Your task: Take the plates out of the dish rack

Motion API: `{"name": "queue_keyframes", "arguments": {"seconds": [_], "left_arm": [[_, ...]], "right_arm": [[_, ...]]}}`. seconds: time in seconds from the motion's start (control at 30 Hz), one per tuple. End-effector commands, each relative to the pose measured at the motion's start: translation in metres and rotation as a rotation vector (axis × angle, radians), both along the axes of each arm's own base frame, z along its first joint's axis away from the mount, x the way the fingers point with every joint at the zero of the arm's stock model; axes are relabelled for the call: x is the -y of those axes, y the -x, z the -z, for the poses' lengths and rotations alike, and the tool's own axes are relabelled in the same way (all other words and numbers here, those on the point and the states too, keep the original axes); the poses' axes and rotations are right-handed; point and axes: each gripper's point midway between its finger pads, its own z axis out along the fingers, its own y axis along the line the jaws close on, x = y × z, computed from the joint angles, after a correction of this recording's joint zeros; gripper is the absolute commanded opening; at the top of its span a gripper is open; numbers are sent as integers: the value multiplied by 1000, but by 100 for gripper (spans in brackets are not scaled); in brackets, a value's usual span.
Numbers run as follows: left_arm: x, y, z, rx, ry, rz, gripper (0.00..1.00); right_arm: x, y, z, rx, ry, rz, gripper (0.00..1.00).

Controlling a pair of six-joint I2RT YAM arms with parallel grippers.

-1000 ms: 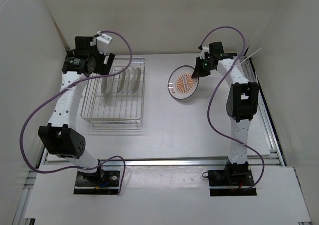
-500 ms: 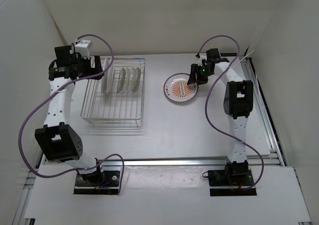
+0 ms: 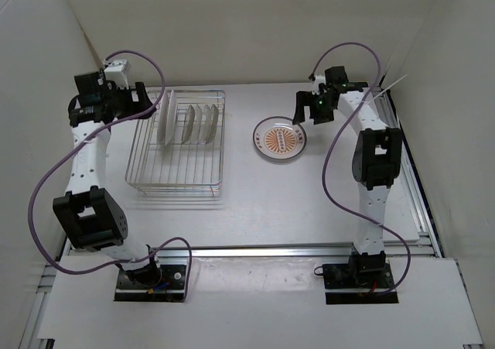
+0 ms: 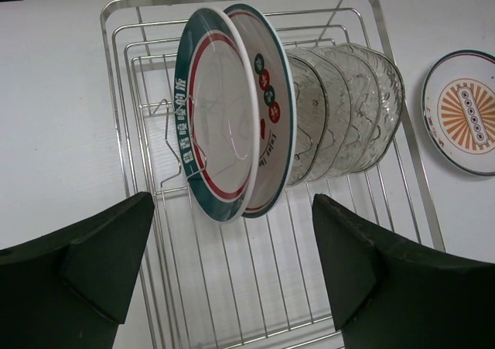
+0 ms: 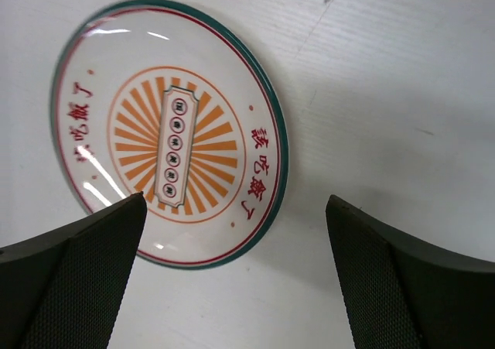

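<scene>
Left wrist view: note the left tool (image 4: 232,206), spread wide and empty, just short of the rectangular silver wire dish rack (image 4: 247,287). Expect trouble at the two white round plates with dark green rims (image 4: 220,124), standing on edge close against each other: risk of pinching both, or of snagging a rim on a thin wire divider (image 4: 174,144). Avoid dragging either into the clear glass plates (image 4: 348,109) slotted behind; likely toppling. Farther off, lift the right tool (image 5: 236,203), likewise spread and empty, straight off the green-rimmed sunburst plate (image 5: 166,132) lying flat on the white tabletop (image 5: 402,94); risk of clipping its rim.
</scene>
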Motion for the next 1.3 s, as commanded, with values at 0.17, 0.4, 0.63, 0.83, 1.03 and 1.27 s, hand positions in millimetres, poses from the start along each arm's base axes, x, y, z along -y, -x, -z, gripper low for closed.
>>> {"name": "queue_keyframes", "arguments": {"seconds": [0.17, 0.4, 0.63, 0.83, 1.03, 1.27], "left_arm": [[-7, -33, 17, 8, 29, 10, 88], [4, -56, 38, -40, 52, 41, 88], [17, -60, 42, -47, 48, 52, 87], [15, -65, 58, -79, 34, 32, 70], [27, -70, 66, -94, 13, 38, 39], [32, -70, 51, -73, 3, 20, 11]], "right_arm": [[7, 18, -89, 165, -23, -41, 100], [1, 28, -104, 163, -67, -61, 100], [-1, 31, -104, 153, -74, -66, 100], [-3, 34, -104, 142, -91, -77, 100], [-3, 35, -109, 151, -92, -78, 100], [-3, 34, -109, 156, -88, -84, 100]]}}
